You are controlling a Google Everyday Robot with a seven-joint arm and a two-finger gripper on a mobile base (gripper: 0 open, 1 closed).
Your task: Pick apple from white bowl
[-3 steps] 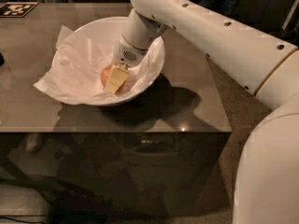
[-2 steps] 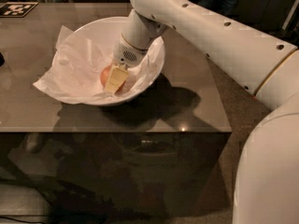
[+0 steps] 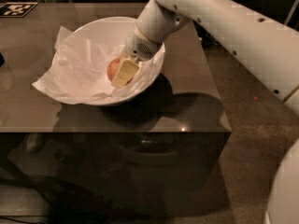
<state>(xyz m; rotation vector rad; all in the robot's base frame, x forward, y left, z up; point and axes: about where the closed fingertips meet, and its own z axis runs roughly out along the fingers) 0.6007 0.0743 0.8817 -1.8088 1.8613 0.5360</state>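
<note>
Tool (image 3: 123,73) is seen inside the wide glossy white bowl (image 3: 93,26), midway between the table's (image 3: 28,36) front and back edges, set against the round red-orange apple (image 3: 112,68) over crumpled tissue paper (image 3: 74,76); it is closed on the apple.

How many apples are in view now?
1. The apple is held by the gripper inside the white bowl. Others could hide under the tissue.
</note>
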